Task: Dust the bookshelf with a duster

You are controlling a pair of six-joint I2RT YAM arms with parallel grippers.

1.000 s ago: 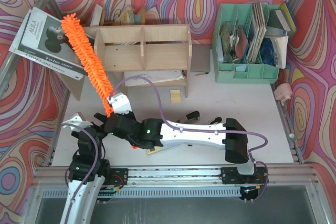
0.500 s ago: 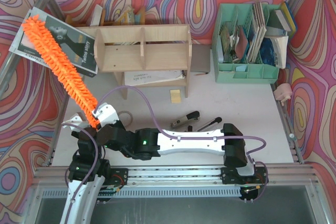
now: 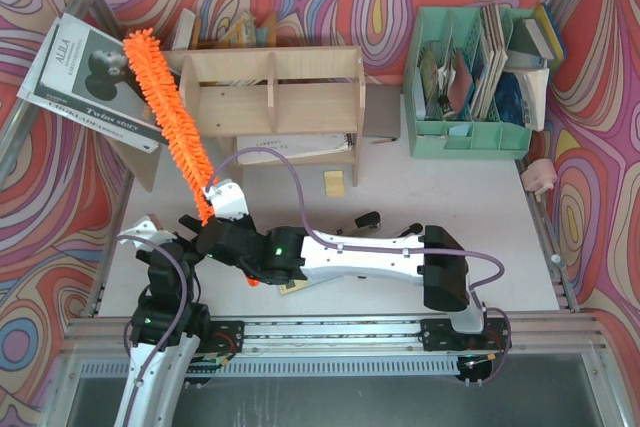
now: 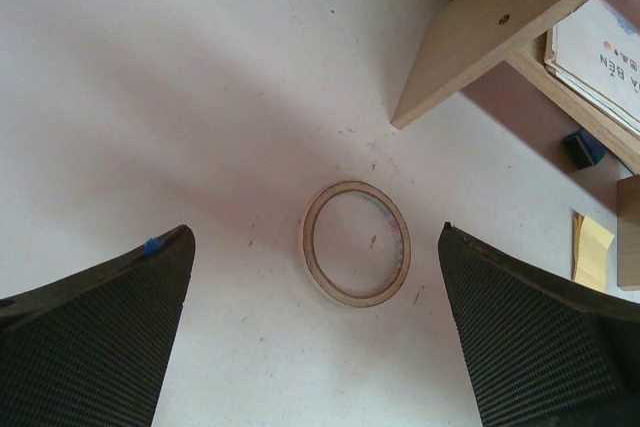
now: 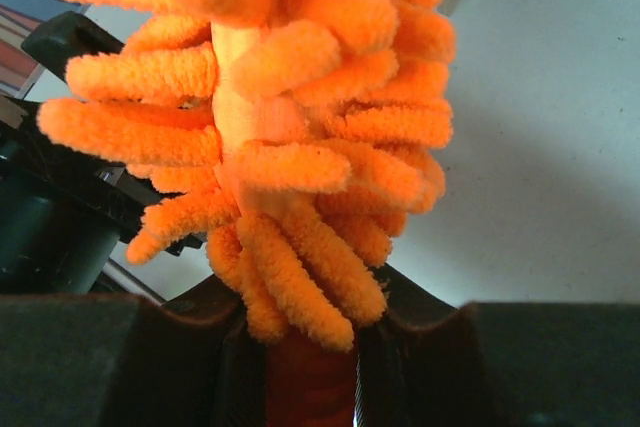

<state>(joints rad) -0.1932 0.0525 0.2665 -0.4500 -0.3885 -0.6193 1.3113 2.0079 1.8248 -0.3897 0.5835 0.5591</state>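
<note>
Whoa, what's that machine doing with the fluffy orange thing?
It's a two-armed robot dusting a wooden bookshelf. The right gripper is shut on the base of the orange duster, whose brush slants up across the bookshelf's left end, tip near the top corner; whether it touches the wood I can't tell. The left gripper hangs open over the table, holding nothing, to the left of a tape ring.

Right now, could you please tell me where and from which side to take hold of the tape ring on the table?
Probably pinch its thin wall, one finger inside the hole, one outside, coming straight down: the tape ring lies flat on the table, and the open left gripper hangs off to its left.
</note>
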